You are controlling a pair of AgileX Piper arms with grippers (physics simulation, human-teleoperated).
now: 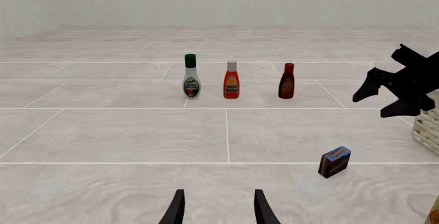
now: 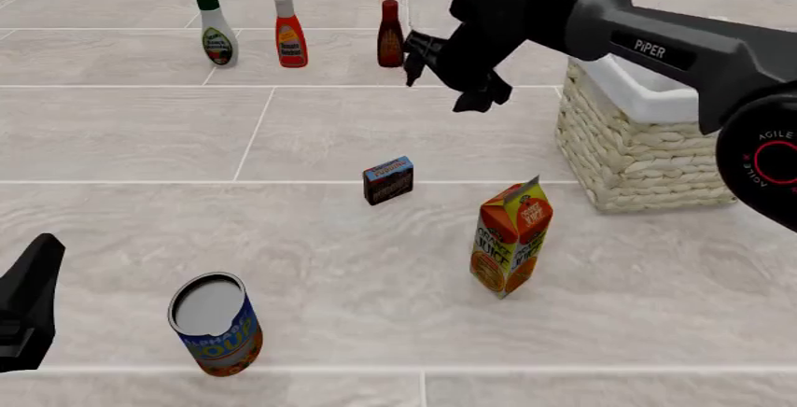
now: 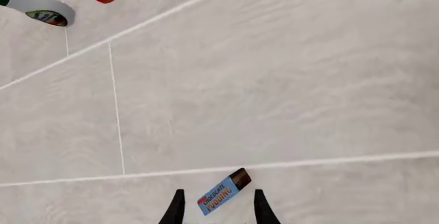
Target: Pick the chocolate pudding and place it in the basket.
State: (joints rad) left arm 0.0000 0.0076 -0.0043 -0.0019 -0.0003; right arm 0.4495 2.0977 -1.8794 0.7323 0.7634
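The chocolate pudding (image 2: 387,180) is a small dark box with blue edges, lying on the tiled surface near the middle. In the left wrist view the pudding (image 1: 334,161) sits off to one side, well ahead of my open left gripper (image 1: 218,209). My right gripper (image 2: 443,82) hangs open in the air, above and beyond the box. The right wrist view looks down on the pudding (image 3: 223,192), which shows between the open fingers (image 3: 177,208) but far below them. The wicker basket (image 2: 637,150) with white lining stands at the right. Only a black part of my left gripper (image 2: 28,306) shows at the front view's lower left edge.
Three bottles stand in a row at the back: white with a green cap (image 2: 215,26), orange-red (image 2: 290,34), dark red (image 2: 391,35). An orange juice carton (image 2: 510,239) stands in front of the basket. A blue-and-orange can (image 2: 216,325) stands at the front left.
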